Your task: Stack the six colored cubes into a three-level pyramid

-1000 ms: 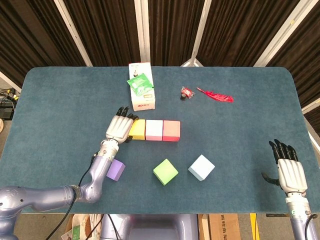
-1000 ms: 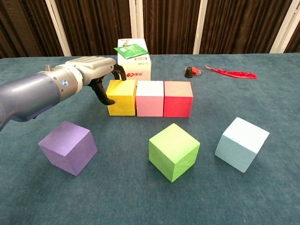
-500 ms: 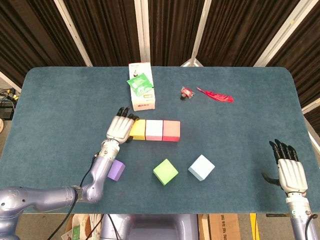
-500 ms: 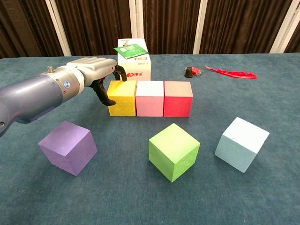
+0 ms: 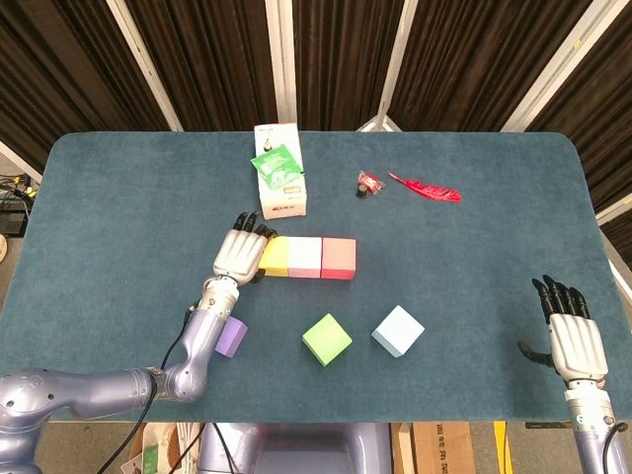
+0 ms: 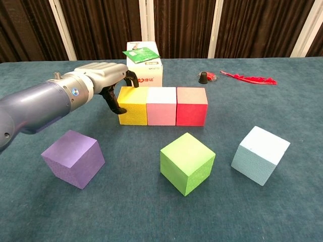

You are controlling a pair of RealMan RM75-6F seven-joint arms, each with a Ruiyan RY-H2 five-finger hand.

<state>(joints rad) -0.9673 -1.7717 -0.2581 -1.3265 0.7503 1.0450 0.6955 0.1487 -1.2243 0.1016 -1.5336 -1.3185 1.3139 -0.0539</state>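
My left hand (image 6: 103, 80) lies against the outer side of the yellow cube (image 6: 133, 105), fingers loosely curled over its far top edge, thumb hanging down its near corner. Not gripping; more a push or a steadying touch. Nothing held.

Right hand (image 5: 575, 338) rests at the near right edge of the table (image 5: 118, 197), fingers apart and straight, holding nothing, well apart from every cube.

Base row: yellow cube, pink cube (image 6: 161, 105) and red cube (image 6: 192, 105) stand side by side, faces touching, in one straight line. I judge the bottom level done or nearly so, my hand just squaring up the end.

Left to do: second and third levels. Purple cube (image 6: 73, 158), green cube (image 6: 186, 162) and light blue cube (image 6: 261, 154) sit loose on the table, nearer me than the row, each apart from the others. None stacked yet.
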